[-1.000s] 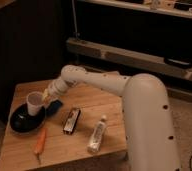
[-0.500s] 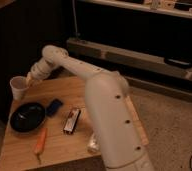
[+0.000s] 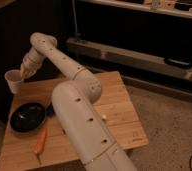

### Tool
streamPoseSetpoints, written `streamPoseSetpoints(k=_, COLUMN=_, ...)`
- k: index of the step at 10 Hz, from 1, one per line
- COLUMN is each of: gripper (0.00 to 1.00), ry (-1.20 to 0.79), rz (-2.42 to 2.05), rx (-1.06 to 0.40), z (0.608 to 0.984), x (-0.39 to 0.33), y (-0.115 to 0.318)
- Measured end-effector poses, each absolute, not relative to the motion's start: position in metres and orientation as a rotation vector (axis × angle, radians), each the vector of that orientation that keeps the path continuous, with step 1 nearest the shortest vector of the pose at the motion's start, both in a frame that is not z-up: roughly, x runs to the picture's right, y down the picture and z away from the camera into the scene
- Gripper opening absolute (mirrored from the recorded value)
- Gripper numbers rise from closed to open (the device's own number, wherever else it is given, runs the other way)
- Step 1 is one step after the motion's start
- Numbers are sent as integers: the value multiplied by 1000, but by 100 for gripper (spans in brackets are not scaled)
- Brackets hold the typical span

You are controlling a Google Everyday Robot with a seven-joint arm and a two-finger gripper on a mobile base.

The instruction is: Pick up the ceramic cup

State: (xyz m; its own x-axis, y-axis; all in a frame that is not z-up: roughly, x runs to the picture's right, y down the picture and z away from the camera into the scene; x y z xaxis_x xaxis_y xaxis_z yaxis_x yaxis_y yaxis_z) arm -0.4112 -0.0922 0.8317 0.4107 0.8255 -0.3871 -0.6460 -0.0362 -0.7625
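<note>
Dim room, wooden table (image 3: 114, 107). Gripper (image 3: 25, 73) clamped on the ceramic cup (image 3: 13, 81), held off the table's far-left corner, behind the black dish (image 3: 27, 116); carrot (image 3: 40, 142) nearer. Judged: lift step, grasp made. Next: keep cup upright.

Ceramic cup (image 3: 13, 81) higher in end effector (image 3: 23, 75).

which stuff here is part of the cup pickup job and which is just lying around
Part of the job:
- ceramic cup, held up at the table's far left edge
- gripper, right against the cup's side

Just lying about:
- black dish on the wooden table
- orange carrot in front of the dish
</note>
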Motion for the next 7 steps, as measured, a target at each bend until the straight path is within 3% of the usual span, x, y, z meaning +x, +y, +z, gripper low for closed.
streamPoseSetpoints(k=3, gripper=0, ry=-157, rz=1194, rx=-1076, z=836, x=-396, y=-93)
streamPoseSetpoints(k=7, gripper=0, ry=-45, rz=1189, rx=-1090, z=841, x=-311, y=-82)
